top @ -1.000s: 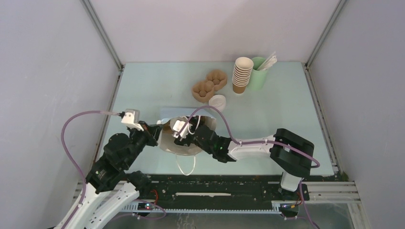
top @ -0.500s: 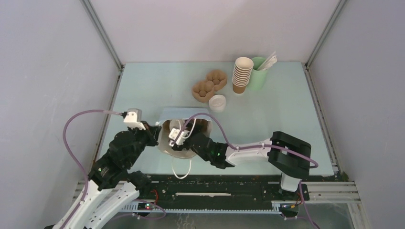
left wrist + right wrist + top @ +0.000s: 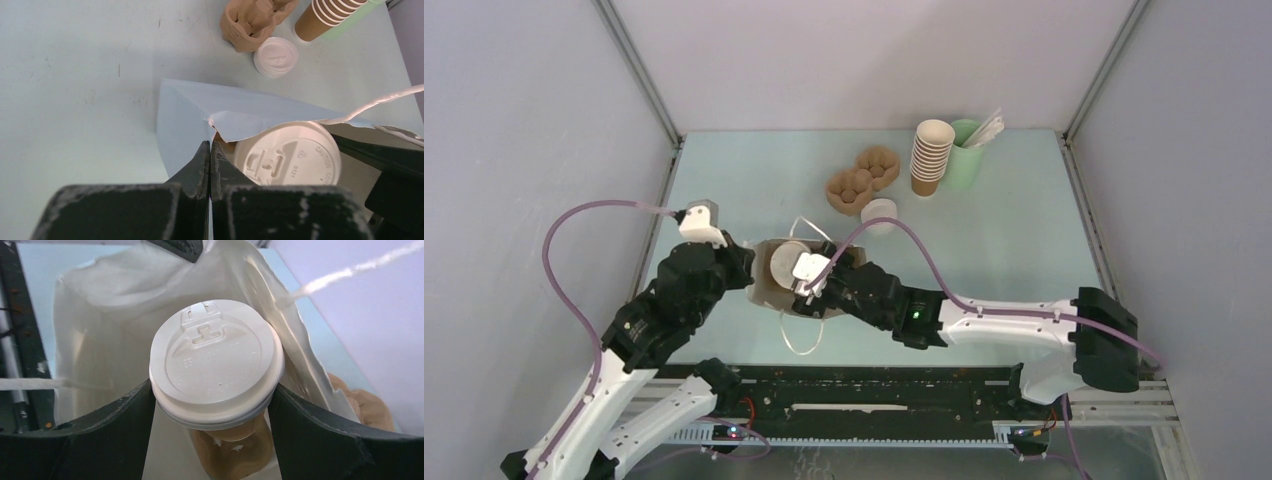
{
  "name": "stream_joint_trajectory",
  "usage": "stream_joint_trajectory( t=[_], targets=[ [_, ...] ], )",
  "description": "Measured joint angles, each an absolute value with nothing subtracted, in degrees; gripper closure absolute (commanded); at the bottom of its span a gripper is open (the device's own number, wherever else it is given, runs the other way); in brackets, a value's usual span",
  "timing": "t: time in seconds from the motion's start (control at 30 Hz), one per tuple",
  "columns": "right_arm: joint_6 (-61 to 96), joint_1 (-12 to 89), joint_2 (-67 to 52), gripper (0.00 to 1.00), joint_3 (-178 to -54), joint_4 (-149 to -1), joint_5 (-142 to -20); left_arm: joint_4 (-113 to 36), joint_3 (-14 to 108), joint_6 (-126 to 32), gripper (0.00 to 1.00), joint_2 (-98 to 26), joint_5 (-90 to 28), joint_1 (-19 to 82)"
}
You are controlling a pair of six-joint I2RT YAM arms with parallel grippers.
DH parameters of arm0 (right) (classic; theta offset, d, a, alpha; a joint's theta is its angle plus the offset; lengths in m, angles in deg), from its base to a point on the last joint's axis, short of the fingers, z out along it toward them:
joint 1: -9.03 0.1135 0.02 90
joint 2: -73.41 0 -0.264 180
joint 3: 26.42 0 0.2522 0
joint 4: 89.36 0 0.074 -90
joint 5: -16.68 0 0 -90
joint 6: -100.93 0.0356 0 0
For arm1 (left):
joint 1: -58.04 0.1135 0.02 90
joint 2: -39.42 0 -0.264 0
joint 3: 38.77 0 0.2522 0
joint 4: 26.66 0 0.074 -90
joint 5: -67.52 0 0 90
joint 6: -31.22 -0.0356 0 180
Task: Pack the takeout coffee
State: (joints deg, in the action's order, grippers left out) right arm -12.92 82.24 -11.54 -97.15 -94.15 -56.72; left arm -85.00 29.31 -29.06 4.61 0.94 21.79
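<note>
The takeout coffee (image 3: 216,360), a brown paper cup with a round white lid, sits inside the open paper bag (image 3: 95,315). My right gripper (image 3: 215,407) is shut on it, its jaws pressed against both sides of the lid. A brown pulp carrier (image 3: 245,457) lies below the cup in the bag. In the top view the lid (image 3: 782,260) shows in the bag's mouth (image 3: 764,293) with my right gripper (image 3: 794,278) around it. My left gripper (image 3: 210,146) is shut on the bag's torn pale blue edge (image 3: 220,122), beside the lid (image 3: 287,160); it also shows in the top view (image 3: 747,272).
Two brown pulp cup carriers (image 3: 861,180) and a stack of white lids (image 3: 880,214) lie behind the bag. A tall stack of brown cups (image 3: 931,158) and a pale green cup of sticks (image 3: 969,150) stand at the back right. The bag's string handle (image 3: 799,338) trails toward the near edge.
My right arm has stretched out, its elbow swinging right. The bag has shifted and the cup's lid now shows in its mouth. The left gripper has kept its hold on the bag's edge.
</note>
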Motion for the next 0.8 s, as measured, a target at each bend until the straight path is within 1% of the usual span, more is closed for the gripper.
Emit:
stream_joint_trajectory(
  t=[0.17,0.4,0.8],
  targets=[
    [-10.5,81.2,-9.5,0.46,-98.7,-91.1,-60.9,-86.4,33.2,-29.1,1.00,1.7,0.1,21.8],
    [-9.6,80.9,-9.9,0.46,-102.4,-84.2,-63.6,-86.9,33.6,-29.4,1.00,-1.2,-0.8,21.8],
    [-1.5,80.7,-3.4,0.45,-103.3,-81.7,-66.0,-88.1,34.3,-29.4,1.00,-3.7,-0.5,21.8]
  ],
)
